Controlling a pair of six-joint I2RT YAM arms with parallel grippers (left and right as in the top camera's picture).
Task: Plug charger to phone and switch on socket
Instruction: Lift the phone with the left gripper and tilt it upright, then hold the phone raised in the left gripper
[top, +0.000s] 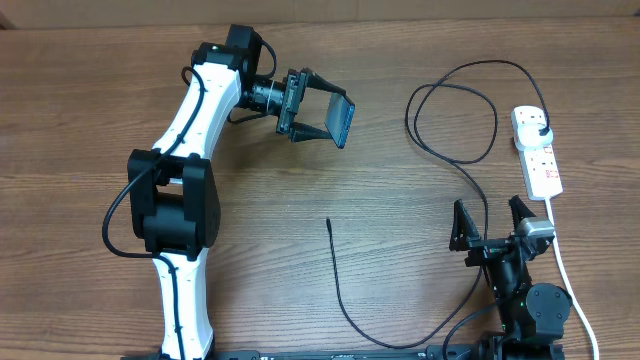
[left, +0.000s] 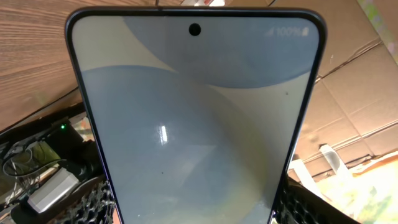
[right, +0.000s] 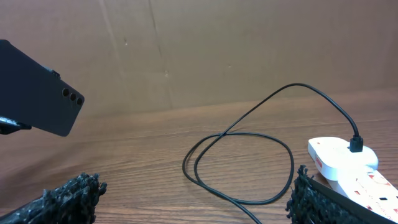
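My left gripper (top: 318, 113) is shut on the phone (top: 342, 122) and holds it above the table at the back centre, tilted on edge. In the left wrist view the phone's lit blue-grey screen (left: 196, 118) fills the frame between the fingers. The black charger cable (top: 455, 125) loops on the table, its black plug sits in the white socket strip (top: 537, 150) at the right, and its free tip (top: 329, 222) lies mid-table. My right gripper (top: 491, 222) is open and empty near the front right, beside the cable. The right wrist view shows the cable loop (right: 239, 158), the socket (right: 345, 163) and the phone's dark back (right: 37, 102).
The socket's white cord (top: 565, 275) runs toward the front right edge. A brown cardboard wall (right: 217, 50) stands behind the table.
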